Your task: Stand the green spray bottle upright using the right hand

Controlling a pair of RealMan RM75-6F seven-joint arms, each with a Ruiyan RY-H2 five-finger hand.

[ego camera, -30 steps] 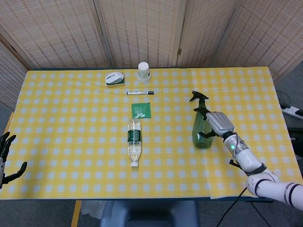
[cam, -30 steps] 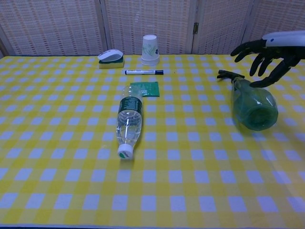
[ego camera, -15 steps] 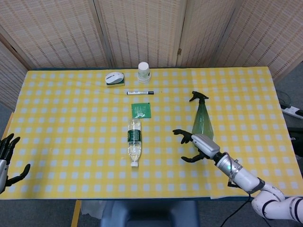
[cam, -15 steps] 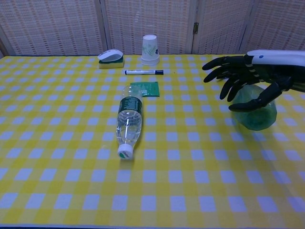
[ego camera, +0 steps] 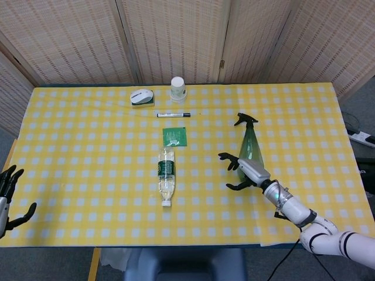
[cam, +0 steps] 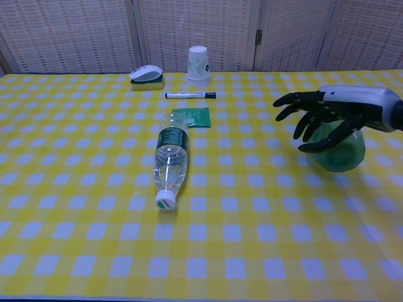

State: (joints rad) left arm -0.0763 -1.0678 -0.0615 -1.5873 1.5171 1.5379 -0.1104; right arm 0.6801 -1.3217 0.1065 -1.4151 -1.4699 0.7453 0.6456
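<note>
The green spray bottle [ego camera: 249, 146] lies on its side on the yellow checked table [ego camera: 88, 164], black nozzle pointing away from me. In the chest view my right hand [cam: 321, 116] covers much of the bottle [cam: 345, 154], and only its round base shows. My right hand [ego camera: 241, 171] hovers at the near left end of the bottle with fingers spread, holding nothing; whether it touches the bottle I cannot tell. My left hand [ego camera: 7, 193] hangs open off the table's left edge, seen only in the head view.
A clear water bottle [cam: 170, 160] lies mid-table, cap toward me. Behind it are a green packet [cam: 191, 117], a marker [cam: 190, 95], a paper cup [cam: 198, 65] and a white mouse-shaped object [cam: 146, 75]. Wicker screens stand at the back.
My right hand came off the top of the spray bottle, swung down to its near left side, then drew slightly back toward it. The bottle has not moved.
</note>
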